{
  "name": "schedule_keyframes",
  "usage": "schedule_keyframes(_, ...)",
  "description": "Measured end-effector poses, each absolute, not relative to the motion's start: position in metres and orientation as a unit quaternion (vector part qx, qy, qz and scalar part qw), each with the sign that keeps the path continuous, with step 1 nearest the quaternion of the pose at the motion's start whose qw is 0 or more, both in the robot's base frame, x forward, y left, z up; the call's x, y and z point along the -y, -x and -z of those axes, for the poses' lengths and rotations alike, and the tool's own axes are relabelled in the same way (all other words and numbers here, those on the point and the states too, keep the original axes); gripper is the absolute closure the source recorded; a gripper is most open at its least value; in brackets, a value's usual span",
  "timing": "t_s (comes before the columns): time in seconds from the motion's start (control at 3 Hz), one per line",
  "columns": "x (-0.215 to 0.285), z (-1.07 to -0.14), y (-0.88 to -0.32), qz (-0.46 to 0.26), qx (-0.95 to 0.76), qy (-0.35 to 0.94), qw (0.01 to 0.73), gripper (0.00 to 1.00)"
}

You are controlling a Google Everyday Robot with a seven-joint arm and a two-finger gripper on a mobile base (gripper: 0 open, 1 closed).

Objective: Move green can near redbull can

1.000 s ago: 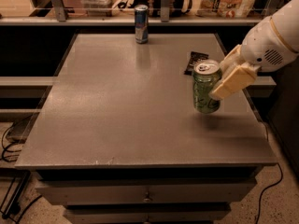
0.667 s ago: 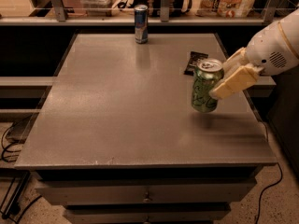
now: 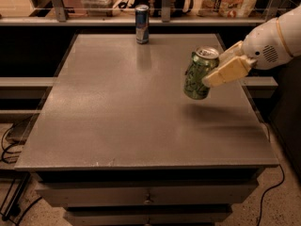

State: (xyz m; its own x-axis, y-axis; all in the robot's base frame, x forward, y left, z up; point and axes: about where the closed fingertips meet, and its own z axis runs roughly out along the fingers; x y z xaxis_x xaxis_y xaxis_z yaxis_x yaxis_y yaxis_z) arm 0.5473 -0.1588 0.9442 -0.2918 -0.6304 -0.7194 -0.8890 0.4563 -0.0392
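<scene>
From where I stand, the gripper (image 3: 215, 72) sits out toward 2 o'clock over the table (image 3: 117, 126), clamped across the side of the green can (image 3: 197, 74). One pale finger (image 3: 228, 70) lies across the can's near face. The can looks lifted clear of the top, with its shadow on the surface below, and it leans with its silver lid tipped toward the arm (image 3: 273, 44). The redbull can (image 3: 142, 24) stands upright at 12 o'clock, right by the far edge and well apart from the green one. I'd worry first about that lean: set down crooked, the can may land on its rim and topple or roll. A side pinch on smooth metal could also slip on the way across. The slim can looks easy to knock, so coming in too close or too fast might tip it over.
</scene>
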Motion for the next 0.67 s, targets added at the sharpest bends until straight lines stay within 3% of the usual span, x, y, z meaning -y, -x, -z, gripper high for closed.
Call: schedule_keyframes(0.67, 0.153, -0.952, -0.626, -0.124, -0.835, 0.395, 0.363, 1.00)
